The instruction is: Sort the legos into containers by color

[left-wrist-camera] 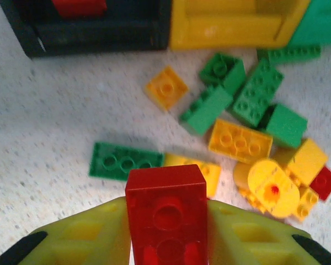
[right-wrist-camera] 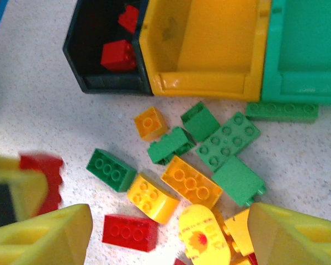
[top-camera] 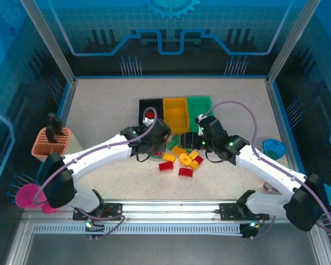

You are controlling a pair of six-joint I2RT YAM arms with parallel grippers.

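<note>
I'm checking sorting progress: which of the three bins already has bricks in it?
The black bin, leftmost in the row: two red bricks lie inside. The yellow bin and green bin beside it show bare floors.

Left arm (top-camera: 99, 153) stretches from its base forward and toward the middle, its jaws clamped on a red lego (left-wrist-camera: 166, 212) with a yellow finger (left-wrist-camera: 77, 237) against each side. Right arm (top-camera: 265, 168) stretches forward and toward the middle, wrist angled down, jaws spread wide, nothing between them.
</note>
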